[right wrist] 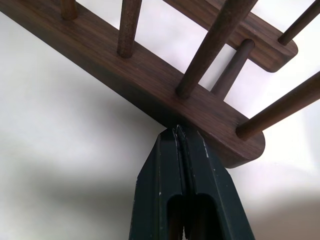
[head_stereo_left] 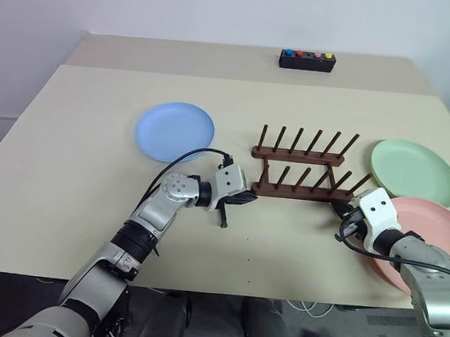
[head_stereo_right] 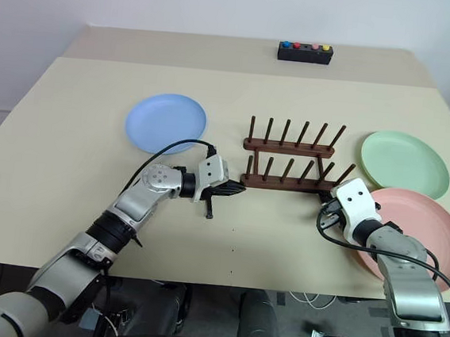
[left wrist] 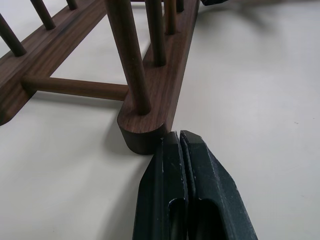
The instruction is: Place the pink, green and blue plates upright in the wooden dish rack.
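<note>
Left gripper [head_stereo_left: 248, 195]: nearest to me on my left, fingers pressed together with nothing between them; I see the tips right at the rounded left end of the rack's near rail, touching it or just short of it.
Blue plate [head_stereo_left: 174, 131]: lying flat on the table [head_stereo_left: 66, 161], left of the rack and beyond my left gripper, apart from both.
Wooden dish rack [head_stereo_left: 301, 168]: standing mid-table between my two grippers, two rails with rows of upright pegs, no plate in it.
Button box [head_stereo_left: 307, 60]: black, with coloured buttons, at the far edge of the table, well behind the rack.
Right gripper [right wrist: 184, 137]: fingers closed flat together, holding nothing; I see the tips against the near rail close to its right end.
Green plate [head_stereo_left: 414, 171]: flat on the table, right of the rack.
Pink plate [head_stereo_left: 434, 236]: flat, nearer me than the green one, its rim overlapping the green plate's near edge; my right forearm lies over it.
</note>
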Controlling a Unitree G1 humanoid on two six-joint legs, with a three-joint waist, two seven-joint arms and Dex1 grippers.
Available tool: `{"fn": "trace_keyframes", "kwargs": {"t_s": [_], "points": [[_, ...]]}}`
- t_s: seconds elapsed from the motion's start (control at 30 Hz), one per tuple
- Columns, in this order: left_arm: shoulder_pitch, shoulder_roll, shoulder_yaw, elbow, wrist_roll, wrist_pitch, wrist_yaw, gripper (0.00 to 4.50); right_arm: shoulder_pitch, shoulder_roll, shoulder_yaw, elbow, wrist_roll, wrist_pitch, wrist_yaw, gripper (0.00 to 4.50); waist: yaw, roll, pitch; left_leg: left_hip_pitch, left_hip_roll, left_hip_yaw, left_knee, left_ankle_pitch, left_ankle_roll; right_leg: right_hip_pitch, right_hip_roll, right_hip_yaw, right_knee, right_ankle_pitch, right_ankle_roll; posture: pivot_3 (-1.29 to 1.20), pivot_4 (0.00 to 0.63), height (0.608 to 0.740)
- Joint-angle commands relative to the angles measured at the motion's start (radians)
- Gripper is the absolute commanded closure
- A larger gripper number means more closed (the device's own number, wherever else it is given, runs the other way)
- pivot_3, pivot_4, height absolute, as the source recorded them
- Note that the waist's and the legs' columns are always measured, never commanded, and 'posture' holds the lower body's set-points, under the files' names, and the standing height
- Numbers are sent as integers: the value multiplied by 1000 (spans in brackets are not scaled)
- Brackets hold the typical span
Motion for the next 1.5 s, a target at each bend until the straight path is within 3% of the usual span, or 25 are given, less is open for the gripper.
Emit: {"fn": "trace_keyframes", "kwargs": {"t_s": [0.03, 0.47, 0.57, 0.8, 0.83, 1.0, 1.27, 1.5], "points": [[16, 20, 18, -56, -7, 17, -15, 4478, 22, -16, -30, -61, 6, 3, 10, 4493, 0, 0, 0, 0, 0, 0, 0, 0, 0, 0, 0, 0, 0, 0, 0, 0, 150, 740], [231, 251, 179, -494, -267, 324, -150, 4478, 302, -73, -307, -377, 136, 116, 126, 4493, 1, 0, 0, -1, 0, 0, 0, 0, 0, 0, 0, 0, 0, 0, 0, 0, 150, 740], [244, 264, 223, -528, -294, 355, -115, 4500, 343, -64, -362, -422, 181, 155, 139, 3672, 2, 0, 0, 0, 0, 0, 0, 0, 0, 0, 0, 0, 0, 0, 0, 0, 150, 740], [272, 234, 247, -536, -229, 218, -9, 4500, 367, -77, -435, -500, 230, 229, 134, 167, 2, 0, 0, 0, 0, 0, 0, 0, 0, 0, 0, 0, 0, 0, 0, 0, 150, 740], [277, 233, 243, -538, -232, 209, -11, 4500, 370, -81, -439, -504, 223, 230, 134, 41, 1, 0, 0, 0, 0, 0, 0, 0, 0, 0, 0, 0, 0, 0, 0, 0, 150, 740], [279, 223, 215, -537, -247, 166, -43, 4500, 397, -90, -450, -550, 236, 341, 113, 41, 5, 0, 0, -1, 0, 0, 0, 0, 0, 0, 0, 0, 0, 0, -1, 0, 150, 740], [280, 254, 181, -575, -376, 265, -210, 4500, 413, -76, -426, -592, 205, 537, 3, 41, 2, 0, 0, -1, 0, 0, 0, 0, 0, 0, 0, 0, 0, -2, -4, 0, 150, 740], [268, 250, 109, -567, -345, 229, -269, 4500, 432, -75, -362, -609, 160, 653, -68, 41, 4, 0, 0, -1, 0, 0, 0, 0, 0, 0, 0, 0, -1, -2, -4, 0, 150, 740]]}}
